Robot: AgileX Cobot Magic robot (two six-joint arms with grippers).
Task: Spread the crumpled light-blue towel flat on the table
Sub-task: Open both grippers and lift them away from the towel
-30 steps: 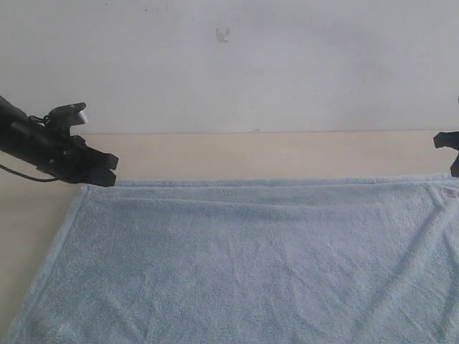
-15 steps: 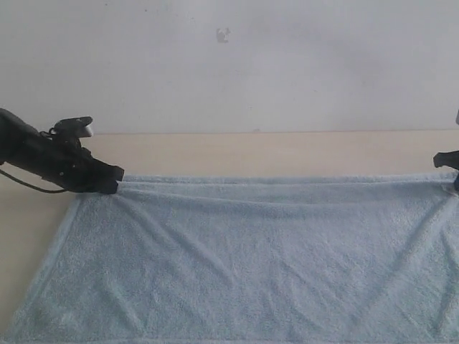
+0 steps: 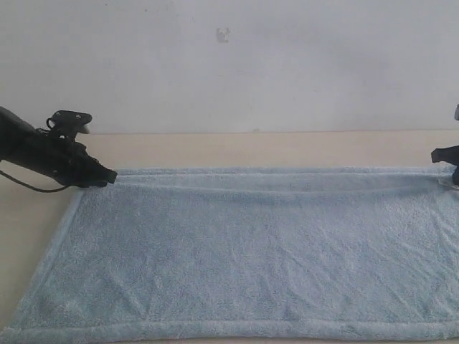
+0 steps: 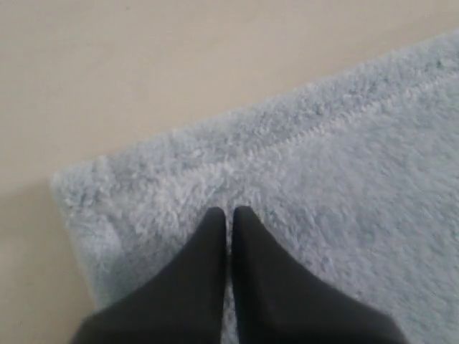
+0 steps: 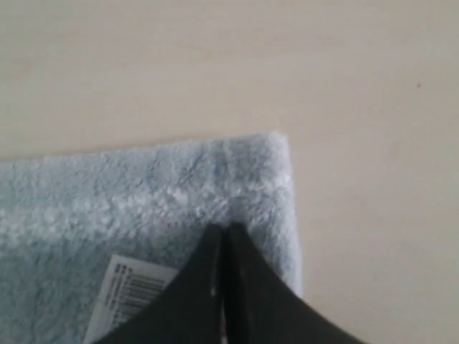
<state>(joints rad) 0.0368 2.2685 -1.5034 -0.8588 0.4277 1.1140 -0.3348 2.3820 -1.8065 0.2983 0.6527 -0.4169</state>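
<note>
The light-blue towel (image 3: 244,251) lies spread out on the beige table (image 3: 251,150), nearly flat, with a low ridge along its far edge. My left gripper (image 3: 111,176) sits at the towel's far left corner, shut and resting on the towel (image 4: 344,143), its black fingertips (image 4: 229,211) pressed together just inside the stitched hem. At the far right corner my right gripper (image 3: 454,174), mostly cut off by the frame edge, is also shut and resting on the towel (image 5: 107,201), its tips (image 5: 224,228) close to the corner and next to the white tag (image 5: 133,290).
A white wall (image 3: 229,64) rises behind the table's far edge. Bare table shows as a strip beyond the towel and on its left side (image 3: 29,215). The towel's near hem (image 3: 215,331) runs close to the bottom of the exterior view.
Both grippers came down and pushed the far edge farther back. The slanting tension folds have smoothed out and the near hem has slid into view.
</note>
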